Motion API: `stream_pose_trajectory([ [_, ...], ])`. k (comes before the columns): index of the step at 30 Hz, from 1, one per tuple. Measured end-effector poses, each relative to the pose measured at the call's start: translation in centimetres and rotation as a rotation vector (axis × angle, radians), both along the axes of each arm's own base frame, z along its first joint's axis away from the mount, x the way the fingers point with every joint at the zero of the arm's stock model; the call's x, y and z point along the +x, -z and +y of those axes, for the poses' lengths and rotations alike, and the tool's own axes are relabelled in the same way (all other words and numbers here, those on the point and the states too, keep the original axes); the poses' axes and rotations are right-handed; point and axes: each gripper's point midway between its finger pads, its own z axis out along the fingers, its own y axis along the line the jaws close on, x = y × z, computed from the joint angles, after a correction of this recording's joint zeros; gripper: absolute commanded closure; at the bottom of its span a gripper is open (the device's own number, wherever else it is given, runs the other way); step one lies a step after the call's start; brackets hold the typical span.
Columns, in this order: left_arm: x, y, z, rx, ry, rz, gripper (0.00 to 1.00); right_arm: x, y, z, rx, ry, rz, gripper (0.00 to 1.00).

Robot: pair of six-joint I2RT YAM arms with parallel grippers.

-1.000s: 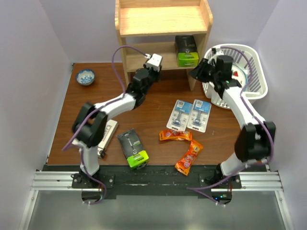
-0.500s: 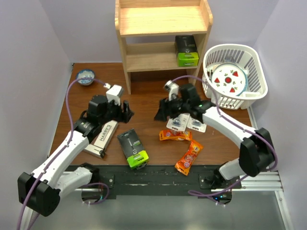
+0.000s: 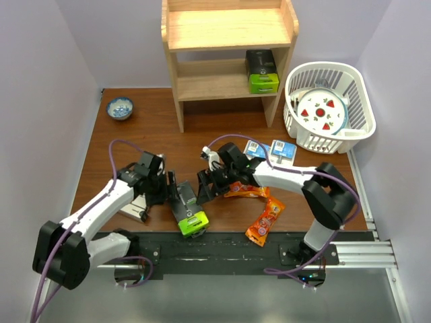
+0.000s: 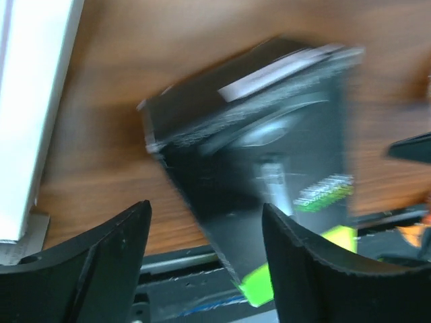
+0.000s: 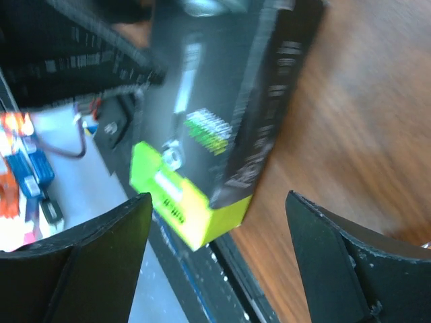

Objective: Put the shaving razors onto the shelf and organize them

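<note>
The wooden shelf (image 3: 229,30) stands at the back, with one black razor box with a lime-green end (image 3: 262,70) on its lower board. A second black and lime box (image 3: 187,208) lies on the table near the front edge. My left gripper (image 3: 170,190) is open just left of it, and the box fills the left wrist view (image 4: 262,168) ahead of the open gripper (image 4: 205,262). My right gripper (image 3: 204,187) is open just right of it; the box shows in the right wrist view (image 5: 222,114) ahead of that gripper (image 5: 219,262). Two blister cards (image 3: 283,152) lie behind the right arm. The HARRY'S box (image 3: 137,207) is partly under the left arm.
Two orange snack packets (image 3: 265,220) lie right of the box, one close to the right gripper. A white basket (image 3: 357,101) holding a strawberry plate stands at the right. A small blue bowl (image 3: 121,108) sits at the back left. The black rail (image 3: 222,245) runs along the front edge.
Both arms have come down from the shelf and basket area to the front of the table. Both grippers now flank the black and lime box on the table.
</note>
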Motion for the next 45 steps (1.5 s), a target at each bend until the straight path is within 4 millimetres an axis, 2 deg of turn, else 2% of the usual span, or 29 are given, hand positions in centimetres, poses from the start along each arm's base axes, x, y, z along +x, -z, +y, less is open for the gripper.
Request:
stream_pose_trajectory([
  [2,-1.4,2.1,0.3,0.017,-0.031,0.087,0.43,0.4,1.4,0.2,-0.032,0.033,0.037,0.26],
  [3,-1.5,2.5,-0.1,-0.011,-0.046,0.112,0.48,0.7,2.1,0.4,-0.048,0.049,0.051,0.29],
  [4,-1.2,2.5,-0.6,-0.043,-0.050,0.113,0.56,0.9,2.5,0.5,-0.059,0.060,0.061,0.32],
  [5,-1.1,2.6,-1.1,-0.068,-0.049,0.115,0.61,1.2,2.9,0.6,-0.068,0.072,0.070,0.38],
  [7,-0.5,2.7,-2.6,-0.150,-0.038,0.106,0.72,1.7,3.6,1.0,-0.083,0.094,0.080,0.45],
  [10,0.5,2.7,-4.4,-0.242,-0.011,0.088,0.77,2.4,4.2,0.8,-0.112,0.122,0.092,0.56],
  [15,3.7,2.6,-6.0,-0.298,-0.008,0.039,0.78,5.5,3.8,-1.1,-0.158,0.208,0.085,0.65],
  [19,9.6,2.0,-7.8,-0.307,-0.011,-0.043,0.76,11.1,3.3,-2.9,-0.191,0.304,0.000,0.67],
  [21,13.0,1.8,-8.3,-0.299,-0.027,-0.100,0.67,14.5,3.2,-3.7,-0.187,0.355,-0.032,0.65],
  [24,17.8,1.3,-8.8,-0.286,-0.055,-0.184,0.55,19.2,2.8,-4.5,-0.163,0.419,-0.093,0.48],
  [25,18.6,1.1,-8.9,-0.283,-0.059,-0.201,0.52,20.0,2.7,-4.7,-0.156,0.432,-0.107,0.43],
  [26,19.2,0.9,-8.9,-0.282,-0.061,-0.217,0.50,20.8,2.6,-4.8,-0.150,0.443,-0.126,0.34],
  [27,19.3,0.8,-8.9,-0.283,-0.058,-0.223,0.45,21.0,2.5,-4.8,-0.144,0.448,-0.133,0.31],
  [29,19.1,0.1,-8.9,-0.288,-0.047,-0.238,0.44,20.8,2.5,-4.5,-0.137,0.443,-0.135,0.26],
  [31,17.8,-0.7,-8.9,-0.308,-0.025,-0.257,0.43,19.8,2.7,-4.4,-0.137,0.435,-0.133,0.25],
  [35,12.1,-1.6,-8.3,-0.400,0.033,-0.301,0.45,17.0,2.7,-5.5,-0.145,0.442,-0.098,0.26],
  [38,7.0,-0.2,-8.5,-0.457,0.098,-0.290,0.45,15.3,2.1,-6.6,-0.132,0.470,-0.061,0.27],
  [41,3.0,1.8,-10.0,-0.489,0.184,-0.245,0.45,14.4,2.1,-6.8,-0.105,0.494,-0.019,0.28],
  [43,2.1,2.0,-10.6,-0.508,0.220,-0.245,0.46,14.0,2.6,-6.9,-0.097,0.510,0.012,0.28],
  [45,2.7,1.7,-11.3,-0.530,0.236,-0.280,0.47,13.7,3.0,-6.7,-0.095,0.522,0.042,0.29],
])
